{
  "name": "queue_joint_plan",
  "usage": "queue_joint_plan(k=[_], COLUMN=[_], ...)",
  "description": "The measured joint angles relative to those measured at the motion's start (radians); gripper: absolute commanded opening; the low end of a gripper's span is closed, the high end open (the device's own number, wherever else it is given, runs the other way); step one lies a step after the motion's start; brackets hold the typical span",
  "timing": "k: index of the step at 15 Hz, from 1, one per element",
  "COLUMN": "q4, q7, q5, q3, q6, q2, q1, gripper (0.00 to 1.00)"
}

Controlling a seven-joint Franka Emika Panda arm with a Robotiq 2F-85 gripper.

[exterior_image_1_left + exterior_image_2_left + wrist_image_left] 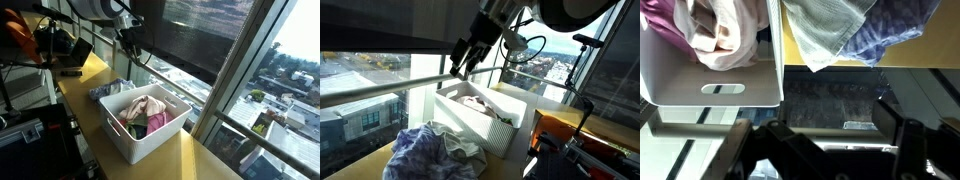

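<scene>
My gripper (128, 42) hangs high over the yellow counter, open and empty; it also shows in an exterior view (460, 64). In the wrist view its two fingers (820, 150) stand wide apart with nothing between them. Lower down a white plastic basket (122, 142) holds pink and dark clothes (146, 108). The basket also shows in an exterior view (470, 127) and in the wrist view (720, 92). Beside the basket lies a loose pile of blue patterned cloth (420, 155) with a pale grey-white cloth (825, 30). The gripper is on the window side of basket and pile, touching neither.
The yellow counter (95, 68) runs along a large window with a dark blind (190, 30) and a horizontal rail (380, 88). Camera gear and cables (60, 45) stand at the counter's far end. A stand and equipment (585, 120) stand at the counter's inner side.
</scene>
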Motion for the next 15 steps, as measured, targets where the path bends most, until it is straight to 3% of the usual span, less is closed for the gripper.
queue_joint_plan(k=[7,15], q4=[-0.058,-0.107], q7=[-0.033,-0.025], q5=[0.017,0.005], q3=[-0.042,-0.119], q6=[0.001,0.051], q2=[-0.033,0.126], q1=[-0.101,-0.128], gripper=[1.00,1.00])
